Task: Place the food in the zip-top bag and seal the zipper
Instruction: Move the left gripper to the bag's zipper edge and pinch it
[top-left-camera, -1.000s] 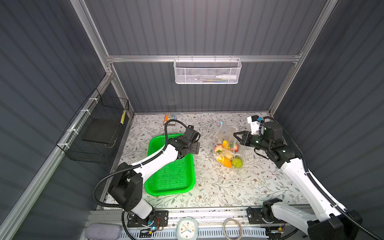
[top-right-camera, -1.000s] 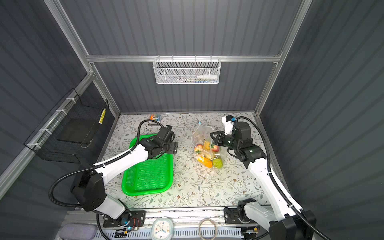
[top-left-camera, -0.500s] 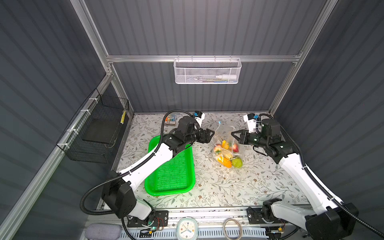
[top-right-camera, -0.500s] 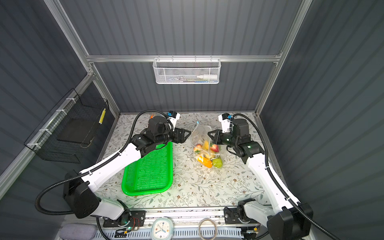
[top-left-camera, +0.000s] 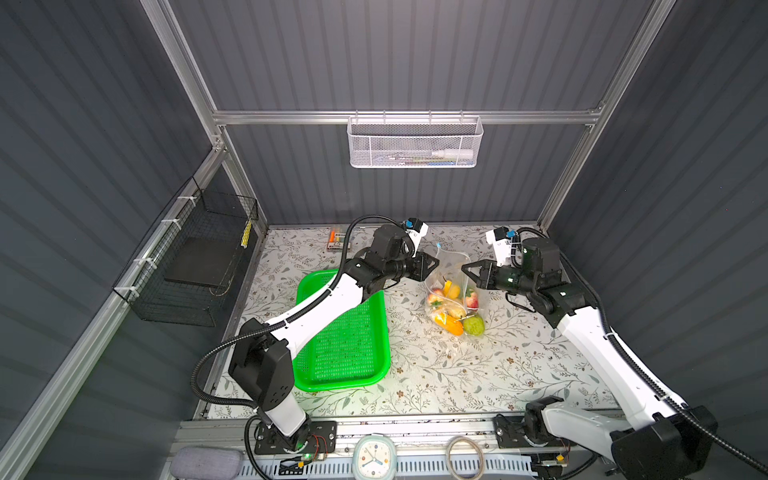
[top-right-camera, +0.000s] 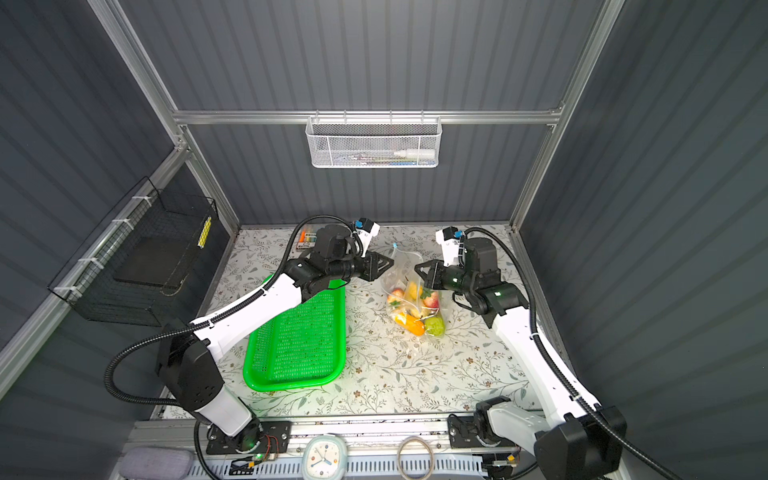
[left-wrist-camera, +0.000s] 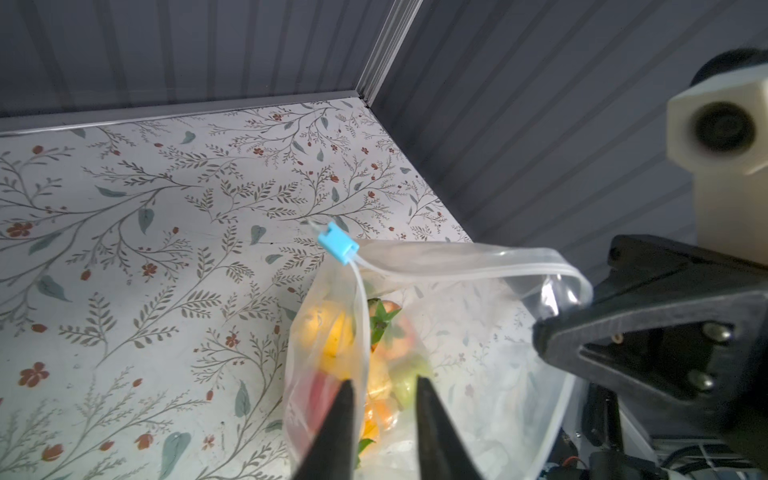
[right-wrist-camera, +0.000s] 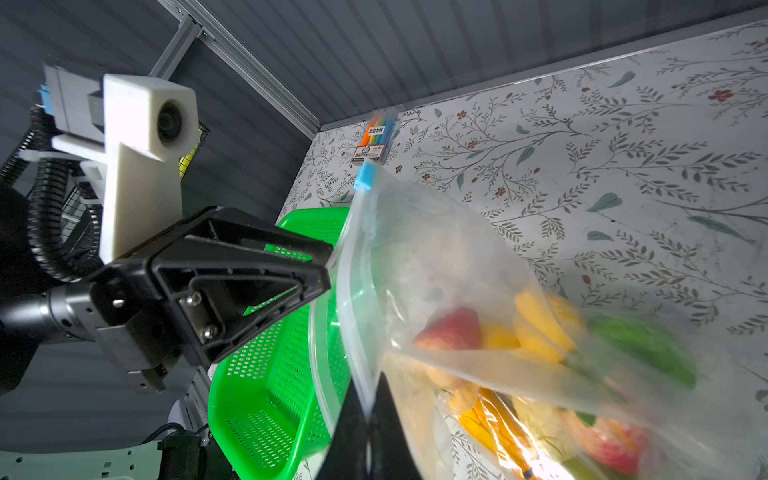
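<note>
The right claw (top-left-camera: 465, 267) is clenched on one lip of the zip-top bag (left-wrist-camera: 478, 374), which sags below it with the food (left-wrist-camera: 332, 332) inside, while the left claw (left-wrist-camera: 383, 380), jaws narrow round the opposite lip, grip uncertain, is nearer the slider tab (left-wrist-camera: 337, 248) of the zipper (left-wrist-camera: 457, 272), just ahead along that lip.

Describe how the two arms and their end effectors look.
Both arms are white shells with black joints and bases. Black corrugated cable conduit runs along the left arm and the right arm. The left end effector and right end effector are black, with tapered, triangular open-frame fingers. Each wrist carries a white camera housing with a small blue part.
</note>
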